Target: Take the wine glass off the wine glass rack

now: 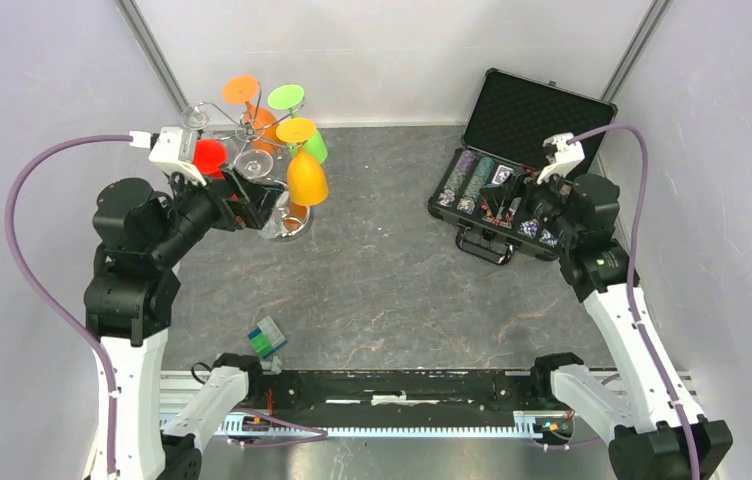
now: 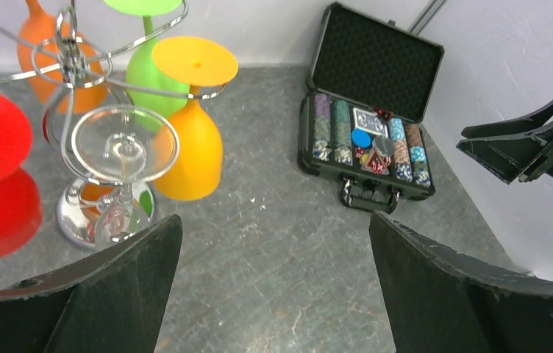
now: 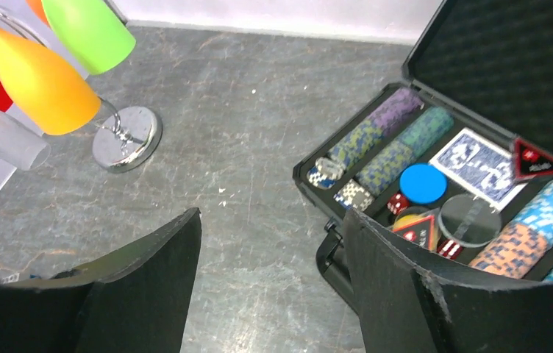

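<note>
Six glasses [image 1: 306, 178] (two clear), one rack [image 3: 126, 137].

The left arm [image 1: 132, 250] and the right arm [image 1: 624, 340] both have white lower links and black rounded joint housings, a lilac cable [image 1: 20, 230] runs to a white camera block [image 1: 174, 150] at each wrist, and the left end effector [image 2: 273, 243] and right end effector [image 3: 270, 235] have broad matte black fingers [image 2: 112, 294] with rough edges.

Readable text: none in any view.
Red triangular tag [image 3: 537, 160]: inside the open black poker-chip case [image 3: 509, 66]; white print, too small to read.
Blue-backed card deck [image 3: 472, 163]: in the case, just beside the tag; pattern only.
Small red dice [image 3: 397, 204]: in the case; pips blurred.
</note>
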Robot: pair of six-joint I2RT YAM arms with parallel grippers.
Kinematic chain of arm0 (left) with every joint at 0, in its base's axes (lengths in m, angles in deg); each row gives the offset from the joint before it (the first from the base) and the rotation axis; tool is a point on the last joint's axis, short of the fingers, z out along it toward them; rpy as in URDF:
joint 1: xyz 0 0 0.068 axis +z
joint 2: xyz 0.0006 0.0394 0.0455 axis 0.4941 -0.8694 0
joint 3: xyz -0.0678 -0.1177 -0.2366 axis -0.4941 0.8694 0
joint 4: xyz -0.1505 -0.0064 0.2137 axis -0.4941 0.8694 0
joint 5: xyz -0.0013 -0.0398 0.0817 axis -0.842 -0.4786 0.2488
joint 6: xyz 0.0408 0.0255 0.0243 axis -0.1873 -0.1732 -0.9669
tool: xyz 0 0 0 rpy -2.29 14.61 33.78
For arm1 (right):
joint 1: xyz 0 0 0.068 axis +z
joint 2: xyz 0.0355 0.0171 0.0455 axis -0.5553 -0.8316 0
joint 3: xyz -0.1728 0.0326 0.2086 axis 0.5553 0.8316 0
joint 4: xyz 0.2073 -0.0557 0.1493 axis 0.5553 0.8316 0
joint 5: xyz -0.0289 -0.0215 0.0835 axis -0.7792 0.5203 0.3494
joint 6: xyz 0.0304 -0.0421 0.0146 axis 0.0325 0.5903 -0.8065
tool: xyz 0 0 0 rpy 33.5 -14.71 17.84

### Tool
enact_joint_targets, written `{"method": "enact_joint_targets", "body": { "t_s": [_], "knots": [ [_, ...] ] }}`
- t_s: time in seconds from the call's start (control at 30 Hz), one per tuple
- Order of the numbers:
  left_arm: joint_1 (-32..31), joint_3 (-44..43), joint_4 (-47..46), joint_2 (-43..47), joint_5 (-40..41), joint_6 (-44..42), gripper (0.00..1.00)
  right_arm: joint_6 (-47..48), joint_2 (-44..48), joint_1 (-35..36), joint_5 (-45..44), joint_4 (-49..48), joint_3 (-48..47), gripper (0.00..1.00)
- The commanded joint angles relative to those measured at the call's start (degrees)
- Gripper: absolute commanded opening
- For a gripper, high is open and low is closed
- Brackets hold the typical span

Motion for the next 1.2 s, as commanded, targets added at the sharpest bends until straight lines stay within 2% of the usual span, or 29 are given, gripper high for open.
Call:
{"method": "enact_joint_targets", "body": {
  "t_s": [0.0, 0.2, 0.3, 0.37, 0.4, 0.57, 0.7, 0.83, 1.0, 1.17],
  "knots": [
    [-0.05, 2.34, 1.67, -0.16, -1.42, 3.60, 1.00, -4.88, 0.49, -0.15, 1.82, -4.19, 4.12, 0.75],
    [-0.11, 3.58, 8.88, -2.68, -1.66, 7.00, 1.00, -13.10, 0.76, -0.20, 9.60, -9.18, 12.29, 0.75],
    [-0.07, 3.52, 14.94, -4.24, 4.91, 11.20, 1.00, -15.05, 1.62, -0.14, 10.63, -12.22, 15.57, 0.75],
    [-0.06, 3.39, 19.65, -4.62, 12.80, 14.53, 1.00, -16.26, 2.31, -0.05, 10.35, -14.37, 17.39, 0.75],
    [-0.04, 3.77, 20.29, -4.37, 13.66, 13.14, 1.00, -16.99, 2.52, -0.09, 10.43, -15.42, 18.21, 0.75],
    [-0.04, 3.73, 17.91, -2.08, 12.97, 9.30, 1.00, -19.31, 2.51, -0.05, 10.96, -18.78, 20.37, 0.75],
    [-0.09, 4.77, 11.44, 0.25, 14.06, 14.67, 1.00, -21.20, 3.19, -0.13, 11.50, -19.78, 21.43, 0.75],
    [0.04, 1.47, 11.28, -4.14, 15.17, 18.47, 1.00, -25.95, 5.29, 0.65, 14.82, -23.50, 23.79, 0.75],
    [0.95, -4.69, 11.03, -9.62, 18.52, 18.29, 1.00, -27.20, 8.23, 1.27, 15.01, -22.63, 24.36, 0.75],
    [3.71, -8.25, 10.40, -14.99, 15.29, 19.53, 1.00, -26.57, 11.08, 1.35, 13.98, -19.31, 24.07, 0.75]
  ]
}}
